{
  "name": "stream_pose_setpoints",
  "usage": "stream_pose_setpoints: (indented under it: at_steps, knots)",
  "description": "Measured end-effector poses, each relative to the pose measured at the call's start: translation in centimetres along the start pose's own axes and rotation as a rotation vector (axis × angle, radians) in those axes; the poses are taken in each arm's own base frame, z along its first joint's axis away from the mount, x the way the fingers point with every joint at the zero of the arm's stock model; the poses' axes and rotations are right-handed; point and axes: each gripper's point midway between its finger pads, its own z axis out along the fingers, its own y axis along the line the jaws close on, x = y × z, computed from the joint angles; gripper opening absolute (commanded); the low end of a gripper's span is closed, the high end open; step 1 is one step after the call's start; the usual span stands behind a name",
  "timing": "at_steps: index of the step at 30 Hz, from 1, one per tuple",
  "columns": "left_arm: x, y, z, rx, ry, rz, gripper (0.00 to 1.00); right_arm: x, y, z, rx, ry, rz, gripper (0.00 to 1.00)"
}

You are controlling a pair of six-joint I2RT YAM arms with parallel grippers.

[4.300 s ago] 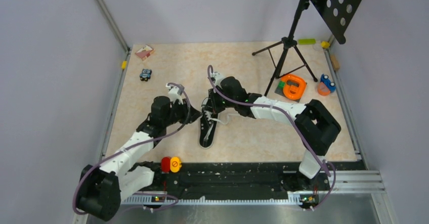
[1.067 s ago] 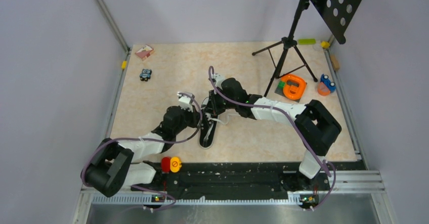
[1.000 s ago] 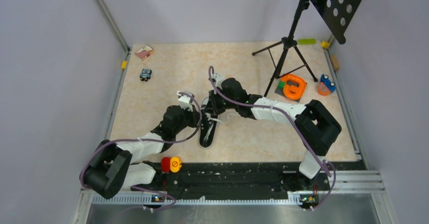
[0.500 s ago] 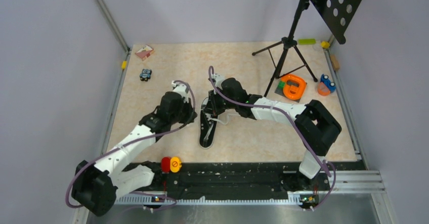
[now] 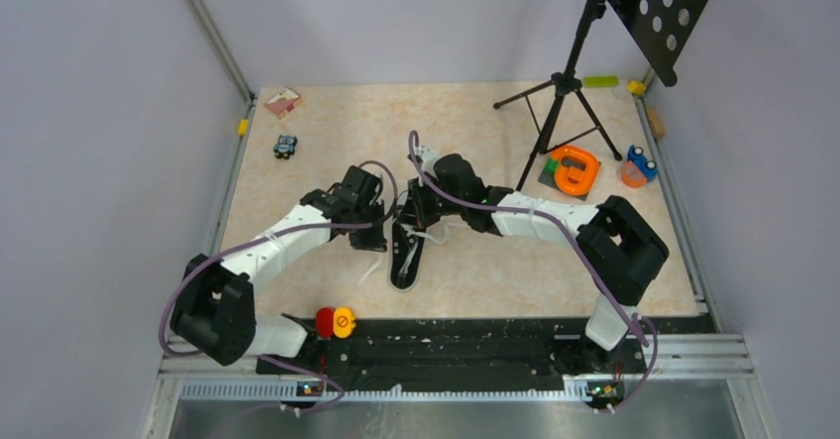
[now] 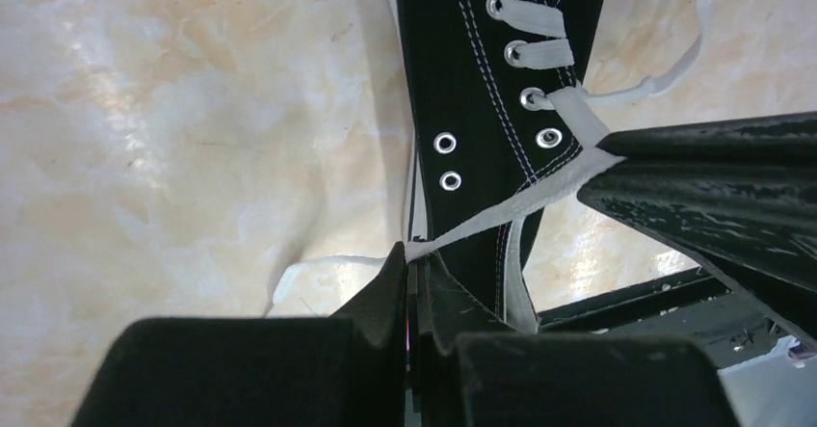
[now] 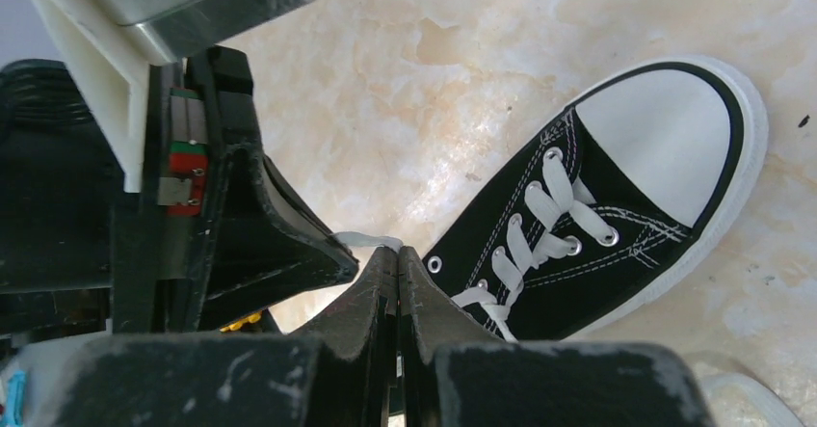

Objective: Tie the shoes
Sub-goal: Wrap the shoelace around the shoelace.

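The shoe is a black low-top sneaker lying mid-table with its white toe cap away from the arm bases. My left gripper sits at the shoe's left side and is shut on a white lace. That lace runs taut from its tips up to the right gripper's black fingers. My right gripper hangs over the shoe's toe end, shut on a white lace at its tips. A loose lace end trails on the table to the shoe's left.
A black tripod stand is at the back right, with an orange ring toy and a blue-and-orange object beside it. A small toy car and a pink card lie back left. Red and yellow buttons sit on the front rail.
The left arm has swung and turned its wrist, carrying its gripper down beside the shoe's left side with the lace pulled taut. The right arm has stayed still.
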Motion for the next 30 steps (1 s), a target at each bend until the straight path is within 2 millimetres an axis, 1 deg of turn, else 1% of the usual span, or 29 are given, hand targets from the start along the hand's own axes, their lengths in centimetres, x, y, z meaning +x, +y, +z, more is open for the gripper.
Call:
stream_pose_setpoints:
  at_steps: [5, 11, 16, 20, 24, 28, 30]
  knots:
    - [0.1, -0.7, 1.8, 0.086, -0.032, 0.057, 0.00, 0.3, -0.1, 0.0, 0.004, 0.009, 0.003, 0.00]
    - [-1.6, -2.5, 3.0, 0.190, -0.109, 0.143, 0.00, 0.0, -0.6, 0.1, 0.030, -0.012, 0.002, 0.00]
    - [-2.5, -3.8, 4.2, 0.265, -0.140, 0.180, 0.00, 0.2, -1.8, 0.2, 0.081, -0.036, 0.017, 0.00]
    - [-2.4, -4.2, 5.2, 0.293, -0.140, 0.188, 0.00, 0.3, -2.6, 0.1, 0.117, -0.044, 0.036, 0.00]
    - [-2.2, -4.1, 5.5, 0.310, -0.156, 0.193, 0.01, 0.1, -2.9, 0.1, 0.131, -0.055, 0.042, 0.00]
    - [-2.3, -4.3, 5.0, 0.324, -0.176, 0.215, 0.26, 0.0, -3.0, 0.1, 0.135, -0.059, 0.046, 0.00]
    - [-2.5, -4.5, 4.6, 0.331, -0.190, 0.231, 0.33, 0.0, -3.0, 0.1, 0.135, -0.059, 0.051, 0.00]
